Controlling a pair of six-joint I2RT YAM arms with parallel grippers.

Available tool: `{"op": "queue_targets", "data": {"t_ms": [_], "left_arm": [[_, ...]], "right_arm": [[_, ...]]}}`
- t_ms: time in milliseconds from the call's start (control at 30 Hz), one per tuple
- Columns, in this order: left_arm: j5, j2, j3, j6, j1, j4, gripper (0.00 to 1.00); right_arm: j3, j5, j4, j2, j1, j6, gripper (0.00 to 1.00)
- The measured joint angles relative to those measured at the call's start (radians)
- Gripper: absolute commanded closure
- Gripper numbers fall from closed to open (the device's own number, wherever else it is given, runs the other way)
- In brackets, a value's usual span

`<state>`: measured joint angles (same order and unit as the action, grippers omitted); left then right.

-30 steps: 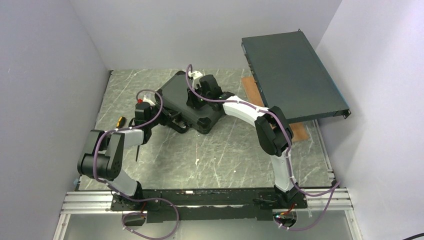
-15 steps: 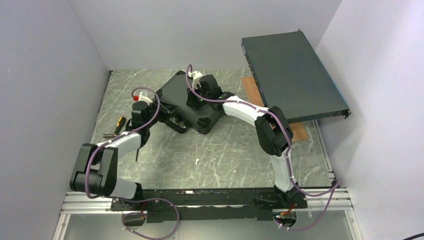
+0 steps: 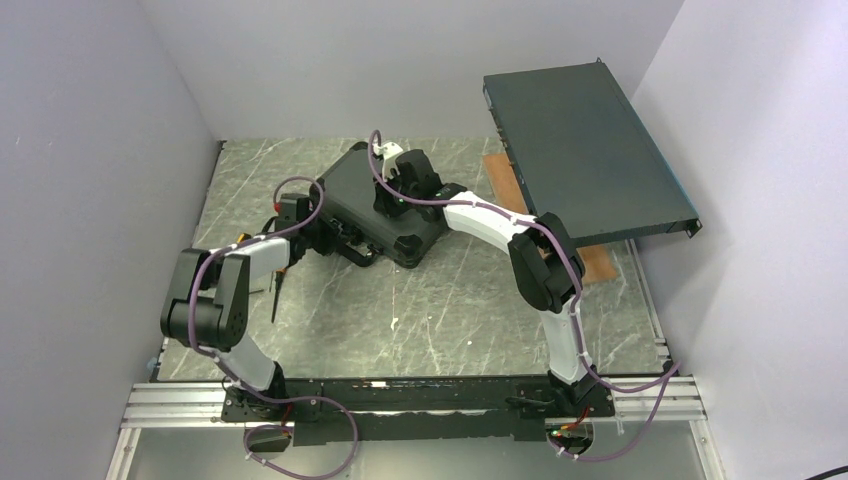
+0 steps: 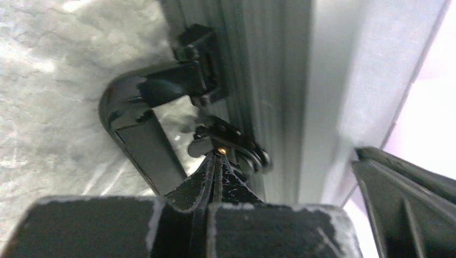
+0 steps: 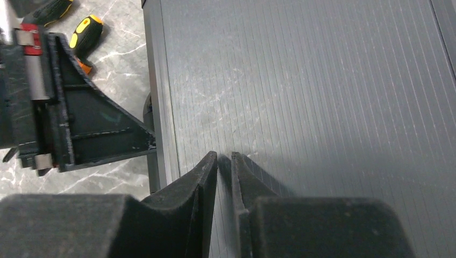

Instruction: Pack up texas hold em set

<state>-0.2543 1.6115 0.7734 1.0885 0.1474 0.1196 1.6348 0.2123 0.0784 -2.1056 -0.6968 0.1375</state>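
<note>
2 grippers are being held at the closed black case (image 3: 350, 185), which is lying toward 12 o'clock on the table (image 3: 450, 310). Left gripper (image 4: 216, 161): fingers are being pressed together on nothing, tips touching the latch (image 4: 239, 149) by the handle (image 4: 142, 126), at the case's 8 o'clock edge. Right gripper (image 5: 224, 158): fingers nearly closed, empty, tips being rested on the ribbed lid.

The black ribbed case (image 3: 375, 205) lies closed, flat on the table.
</note>
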Motion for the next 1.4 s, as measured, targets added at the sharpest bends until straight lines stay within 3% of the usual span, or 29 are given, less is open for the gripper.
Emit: {"op": "queue_targets", "data": {"t_ms": [267,633,967,1167,1400], "left_arm": [[0.032,0.106,0.127,-0.011,0.013,-0.158,1.00],[0.040,0.139,0.182,-0.010,0.019,-0.237,1.00],[0.007,0.160,0.172,-0.003,0.009,-0.207,1.00],[-0.010,0.191,0.132,0.053,0.016,-0.058,1.00],[0.129,0.211,0.141,0.114,0.084,-0.014,1.00]], "right_arm": [[0.010,-0.013,0.005,-0.008,-0.006,-0.011,0.90],[0.014,-0.024,0.009,-0.010,-0.008,-0.014,0.92],[0.021,-0.039,0.027,-0.013,-0.012,-0.022,0.96],[0.035,-0.083,0.038,-0.018,-0.013,-0.041,0.99],[0.058,-0.112,0.063,-0.027,-0.019,-0.057,1.00]]}}
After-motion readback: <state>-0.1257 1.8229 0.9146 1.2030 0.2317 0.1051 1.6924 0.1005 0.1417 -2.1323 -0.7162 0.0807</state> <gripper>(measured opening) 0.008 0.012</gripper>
